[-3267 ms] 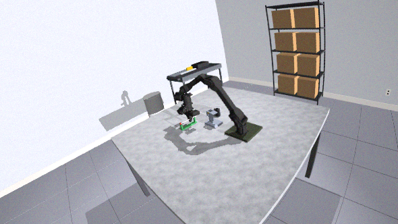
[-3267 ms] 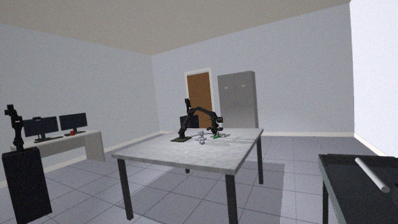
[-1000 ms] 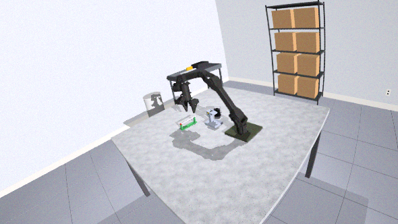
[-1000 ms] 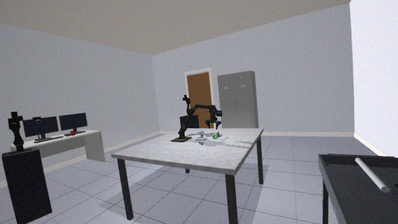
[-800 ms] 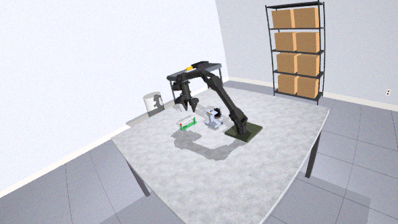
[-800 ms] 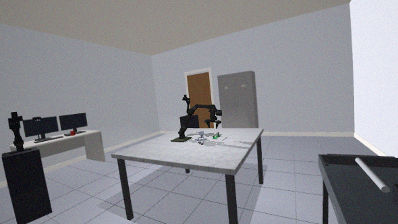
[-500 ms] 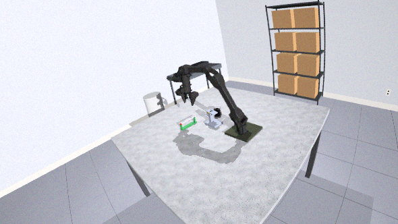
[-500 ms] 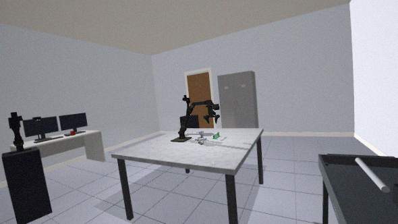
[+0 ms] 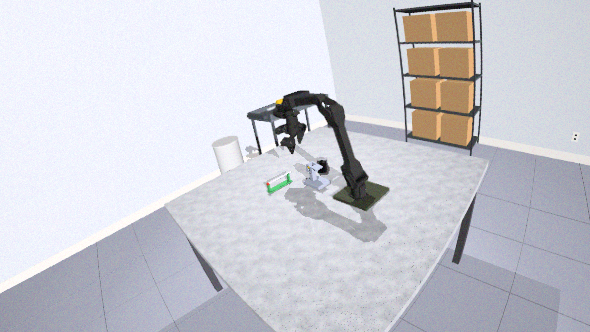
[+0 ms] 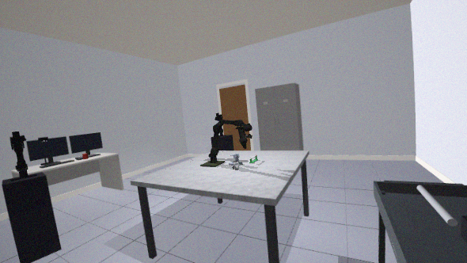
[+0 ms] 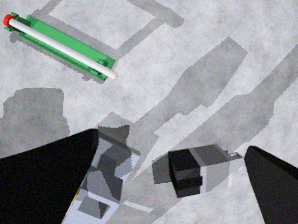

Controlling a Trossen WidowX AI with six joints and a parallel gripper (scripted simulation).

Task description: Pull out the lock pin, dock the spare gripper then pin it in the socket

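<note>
One lock pin (image 9: pixel 278 178) (image 11: pixel 65 48), white with one red head, lies along one green holder (image 9: pixel 280 186) (image 10: pixel 253 160) (image 11: pixel 75 42), in the upper left of my wrist frame; its red head points to that frame's left edge. In the top frame both sit just left of centre.

Near them stands one pale blue-grey mount (image 9: pixel 316 183) (image 10: pixel 236 158) (image 11: pixel 115 172), at the lower left of my wrist frame. The one spare gripper (image 9: pixel 323 166) (image 11: pixel 174 145), dark and grey, shows right of the mount there; I can't tell whether the two touch.

My one end effector (image 9: pixel 295 145) (image 10: pixel 247 142) (image 11: pixel 174 145) is spread almost as wide as it goes, two fingers apart, and I have hold of nothing. I am up above the bench (image 9: pixel 300 240) (image 10: pixel 222 178), my arm rising from one dark green base plate (image 9: pixel 382 190) (image 10: pixel 205 164).

Farther out, one shelf rack (image 9: pixel 437 7) at the top frame's upper right carries eight boxes (image 9: pixel 454 62), two on each of four levels.
</note>
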